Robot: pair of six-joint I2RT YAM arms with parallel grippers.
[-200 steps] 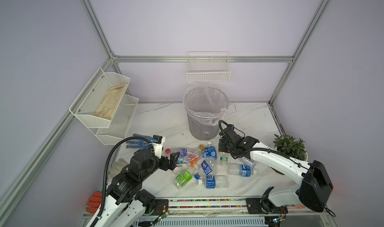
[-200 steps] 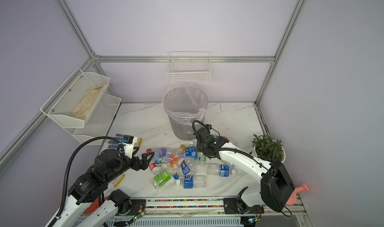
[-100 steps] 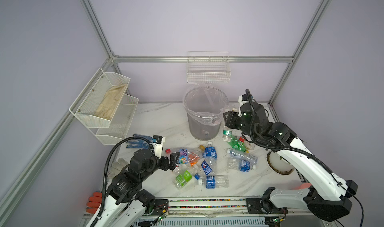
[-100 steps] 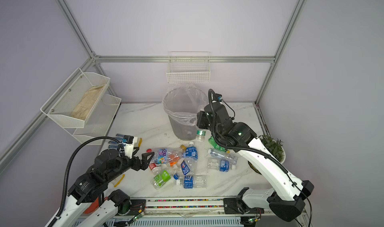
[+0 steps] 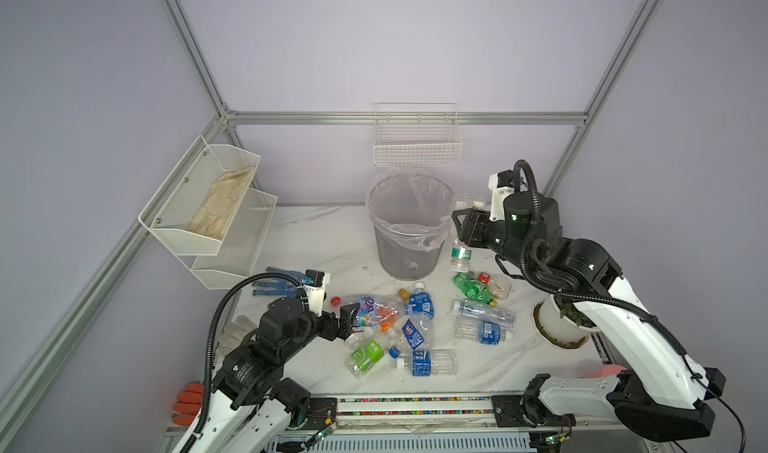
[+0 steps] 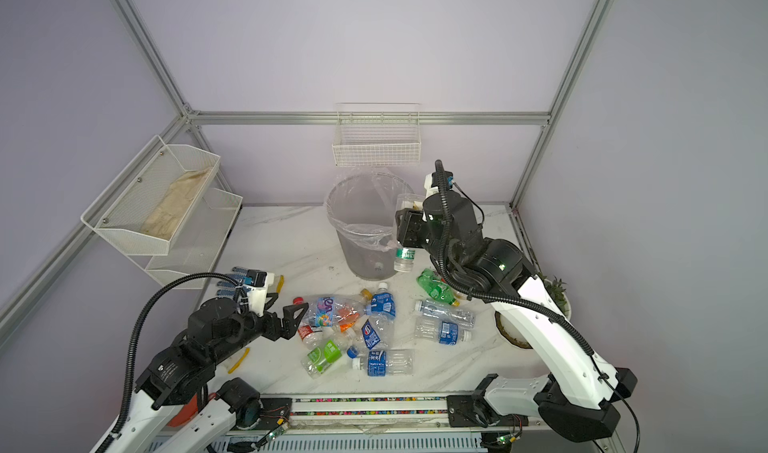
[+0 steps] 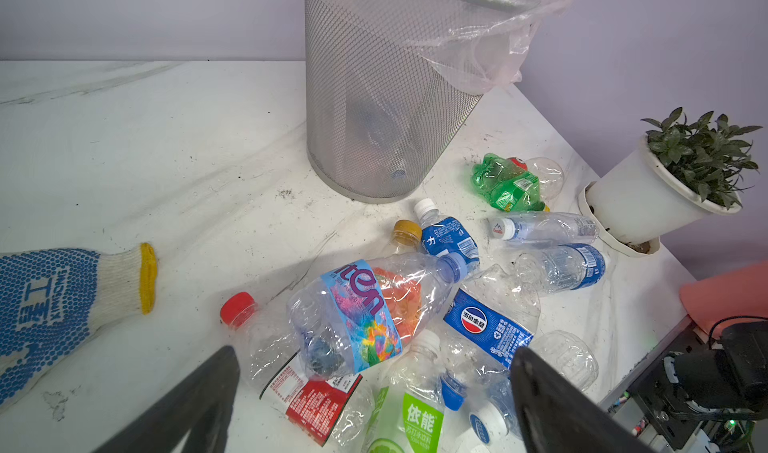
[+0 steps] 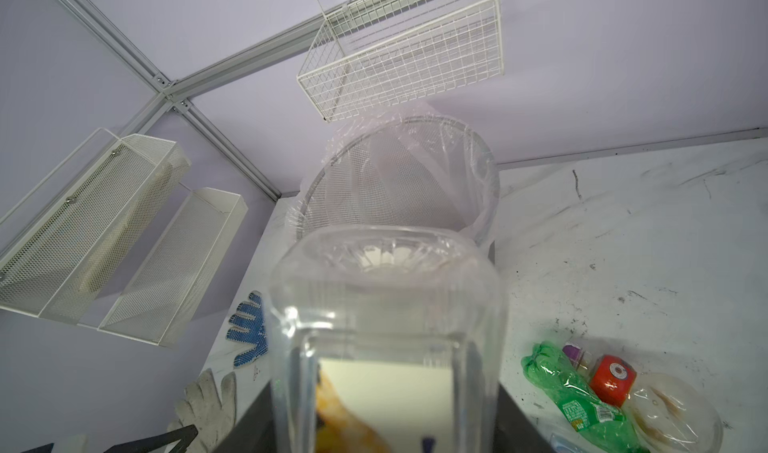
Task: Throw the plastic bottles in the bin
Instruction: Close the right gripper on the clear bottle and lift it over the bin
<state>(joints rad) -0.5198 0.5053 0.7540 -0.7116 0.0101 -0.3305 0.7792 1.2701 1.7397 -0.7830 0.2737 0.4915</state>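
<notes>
My right gripper (image 5: 465, 226) (image 6: 405, 226) is shut on a clear plastic bottle (image 5: 460, 257) (image 6: 403, 257), held upright with its base up and its green-labelled neck down, just right of the bin's rim. In the right wrist view the bottle (image 8: 386, 305) fills the space between the fingers of that gripper (image 8: 386, 409). The grey mesh bin (image 5: 386, 247) (image 6: 361, 251) (image 7: 374, 98) (image 8: 399, 181) stands at the back centre with a clear bag over its rim. Several bottles (image 5: 399, 326) (image 6: 365, 330) lie in a pile in front of it. My left gripper (image 5: 347, 320) (image 6: 293, 318) (image 7: 372, 353) hangs open at the pile's left edge, over a colourful-labelled bottle (image 7: 361, 309).
A potted plant (image 5: 561, 322) (image 7: 648, 193) stands at the table's right edge, under my right arm. Blue-dotted gloves (image 5: 276, 287) (image 7: 50, 301) lie left of the pile. White baskets hang on the back wall (image 5: 415, 147) and the left wall (image 5: 208, 206).
My right arm has lifted the bottle from the pile on the table up to the right of the bin's rim. The left arm has not moved.
</notes>
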